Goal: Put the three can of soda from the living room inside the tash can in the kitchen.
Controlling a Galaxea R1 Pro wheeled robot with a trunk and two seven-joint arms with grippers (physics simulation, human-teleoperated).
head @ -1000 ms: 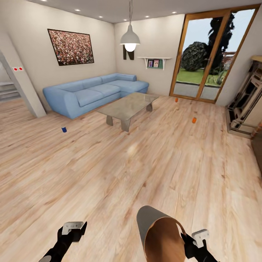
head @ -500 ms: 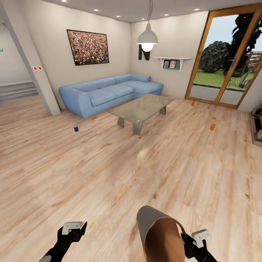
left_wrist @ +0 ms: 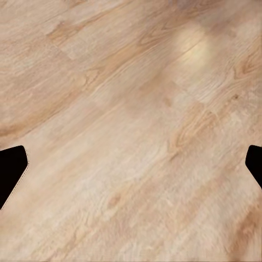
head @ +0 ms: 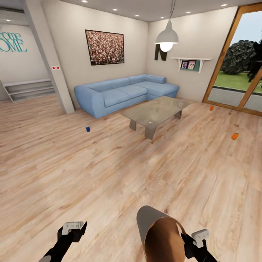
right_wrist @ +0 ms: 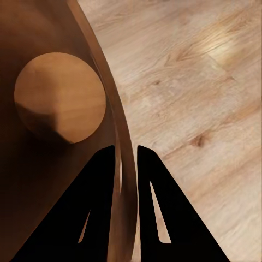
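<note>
Pale grey outside and wood-brown within, the trash can sits low in the head view, tipped so its mouth faces the camera, carried at the right gripper. Look at the right wrist view: the two dark fingers straddle the bin's thin rim, one inside, one outside, the jaws nearly closed and pinching that wall between them. The round bottom of the bin glows brown inside, bare.

Over to the left gripper, hanging above the plank floor with nothing in it. In the left wrist view its dark fingertips sit at opposite edges of the picture, jaws spread wide, only wood grain between them.

Out across the living room, the cans are all on the floor. The blue can stands in front of the light-blue corner sofa, well apart from the robot. An orange can lies beyond the glass coffee table to the right, and a second orange can rests farther back, near the wood-framed glass door. A white pendant lamp hangs over the coffee table, and a framed picture hangs on the wall behind the sofa.
</note>
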